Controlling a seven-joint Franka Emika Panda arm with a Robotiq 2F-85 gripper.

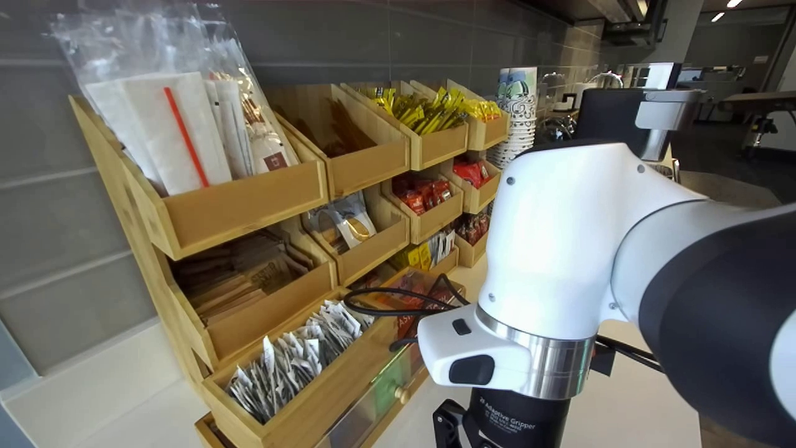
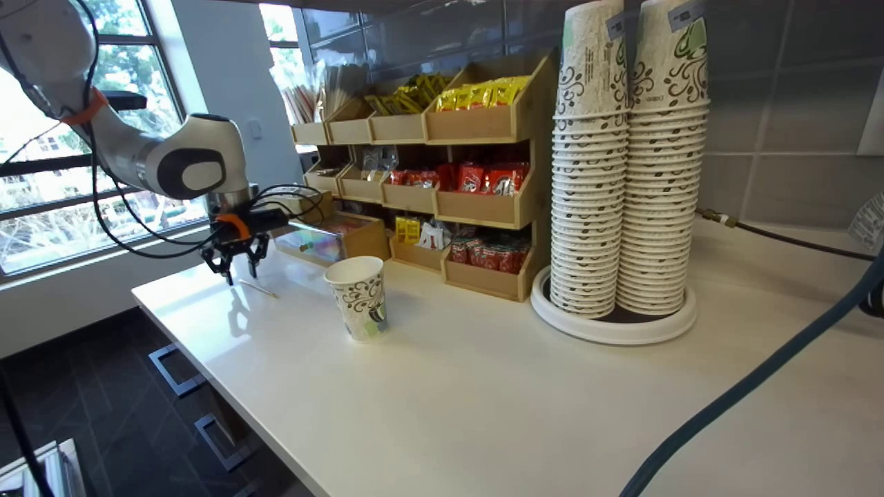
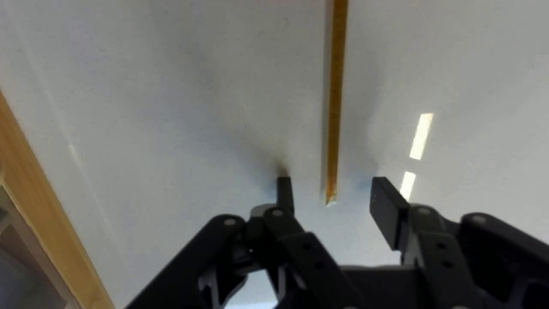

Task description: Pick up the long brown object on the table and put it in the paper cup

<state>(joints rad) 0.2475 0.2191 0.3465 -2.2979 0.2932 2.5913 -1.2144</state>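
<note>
The end effector (image 3: 331,193) has its two fingers apart, and in the wrist view the tip of the thin brown stick (image 3: 336,98) is seen between them, with a gap on both sides. From this tip the stick runs straight upwards in the same view, until the top edge cuts it. In an exterior view the stick lies on the white table (image 2: 483,400), just beside the fingers, which point down; whether they touch the table, I cannot tell. The paper cup (image 2: 359,304), white with a dark curly pattern, stands upright on the table, apart from the stick. It stands between the stick and two tall stacks of cups (image 2: 656,207), which are held by a round white tray (image 2: 615,336). In both exterior views there is also a tiered wooden rack (image 2: 476,207), which carries yellow packets (image 2: 494,95) in its top row and red packets (image 2: 471,178) in the middle one. The white arm (image 1: 553,249) partly hides this rack in an exterior view.
</note>
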